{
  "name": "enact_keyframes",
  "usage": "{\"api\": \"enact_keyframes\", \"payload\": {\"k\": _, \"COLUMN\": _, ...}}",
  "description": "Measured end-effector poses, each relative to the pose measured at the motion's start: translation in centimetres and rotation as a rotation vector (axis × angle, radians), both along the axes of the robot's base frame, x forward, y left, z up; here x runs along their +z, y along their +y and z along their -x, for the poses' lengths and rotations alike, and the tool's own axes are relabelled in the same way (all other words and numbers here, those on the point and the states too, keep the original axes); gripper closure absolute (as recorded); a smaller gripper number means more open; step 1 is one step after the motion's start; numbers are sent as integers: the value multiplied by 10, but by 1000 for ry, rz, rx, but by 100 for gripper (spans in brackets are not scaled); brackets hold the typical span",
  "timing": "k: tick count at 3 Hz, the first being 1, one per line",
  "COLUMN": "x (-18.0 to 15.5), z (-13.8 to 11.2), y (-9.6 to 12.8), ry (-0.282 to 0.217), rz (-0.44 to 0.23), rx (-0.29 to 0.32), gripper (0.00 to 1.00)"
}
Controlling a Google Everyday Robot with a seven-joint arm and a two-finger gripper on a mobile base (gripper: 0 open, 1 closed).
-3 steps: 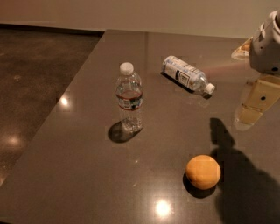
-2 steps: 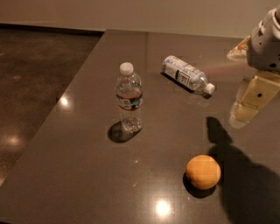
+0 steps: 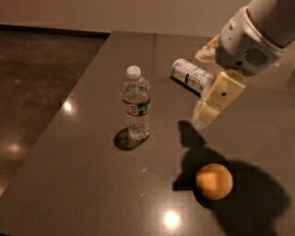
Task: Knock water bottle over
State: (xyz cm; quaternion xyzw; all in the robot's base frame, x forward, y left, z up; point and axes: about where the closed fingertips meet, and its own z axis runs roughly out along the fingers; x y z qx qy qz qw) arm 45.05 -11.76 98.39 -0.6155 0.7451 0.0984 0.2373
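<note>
Gripper (image 3: 205,115) has swung left from the right edge of the counter (image 3: 83,184), nearer the water bottle (image 3: 136,103); it is open. Bottle upright, untouched; 1 more leftward sweep should bring the gripper to it.

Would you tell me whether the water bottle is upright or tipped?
Upright: the water bottle stands cap-up; the tool hovers to its right.

Setting: indoor test room or office area; which of the two cannot be told.
Worktop (image 3: 78,184): large, grey-brown, glossy, mirroring bright light spots (image 3: 171,219).
Floor (image 3: 37,78): dark polished concrete, with similar glints.
Wall (image 3: 138,14): plain, pale, dark skirting (image 3: 50,28) at its foot.
Robot arm (image 3: 249,41): white casing, its gripper (image 3: 205,113) hanging over the right half of the Worktop.
</note>
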Motion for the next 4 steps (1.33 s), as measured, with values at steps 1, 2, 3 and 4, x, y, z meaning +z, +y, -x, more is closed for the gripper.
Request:
{"api": "enact_keyframes", "payload": {"k": 1, "x": -1, "z": -14, "y": 36, "ry": -25, "rz": -89, "rx": -19, "gripper": 0}}
{"api": "enact_keyframes", "payload": {"k": 2, "x": -16, "z": -24, "y": 68, "ry": -13, "rz": -146, "rx": -28, "gripper": 0}}
{"api": "enact_keyframes", "payload": {"k": 3, "x": -27, "z": -28, "y": 93, "ry": 7, "rz": -190, "rx": 0, "gripper": 0}}
{"api": "enact_keyframes", "payload": {"k": 4, "x": -31, "z": -28, "y": 112, "ry": 32, "rz": -236, "rx": 27, "gripper": 0}}
